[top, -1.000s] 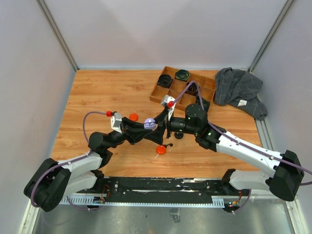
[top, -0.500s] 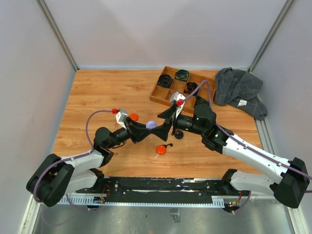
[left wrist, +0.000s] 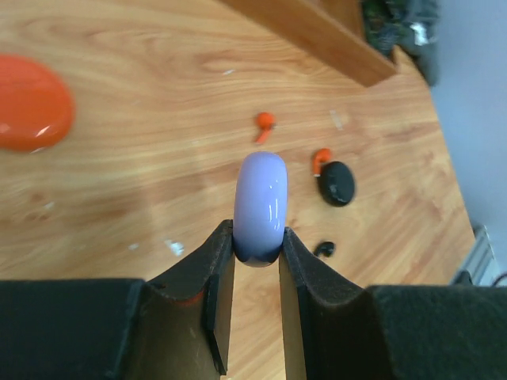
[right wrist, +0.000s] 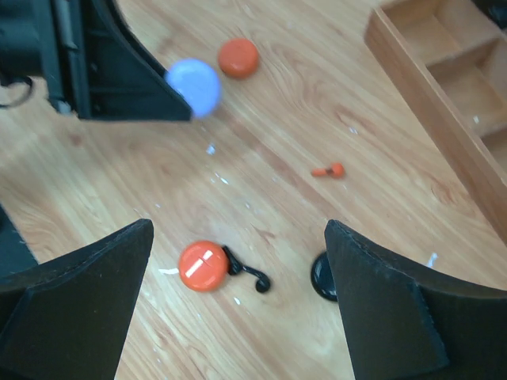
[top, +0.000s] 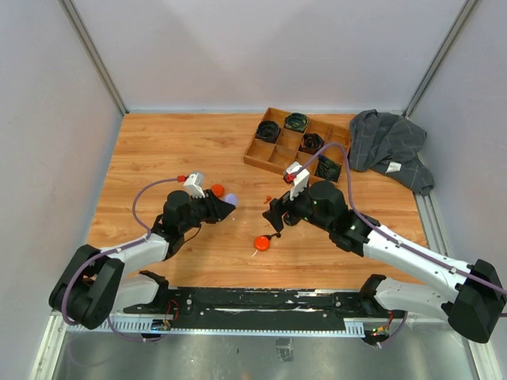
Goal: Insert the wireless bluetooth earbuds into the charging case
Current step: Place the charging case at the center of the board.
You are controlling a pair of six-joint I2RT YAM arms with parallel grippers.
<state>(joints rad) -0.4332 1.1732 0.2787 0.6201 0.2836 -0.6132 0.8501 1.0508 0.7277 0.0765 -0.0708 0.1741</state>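
lilac case (left wrist: 261, 198) now farther left

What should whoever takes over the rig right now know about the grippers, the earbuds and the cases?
Left gripper: fingers shut on the lilac case, gripped edge-on.
Right gripper: open, holding nothing.
Loose on the table: two orange earbuds, one beside the black case; a black earbud against an orange case.
Done: no earbud visibly seated in a case.
Left: pick up each earbud and seat it.
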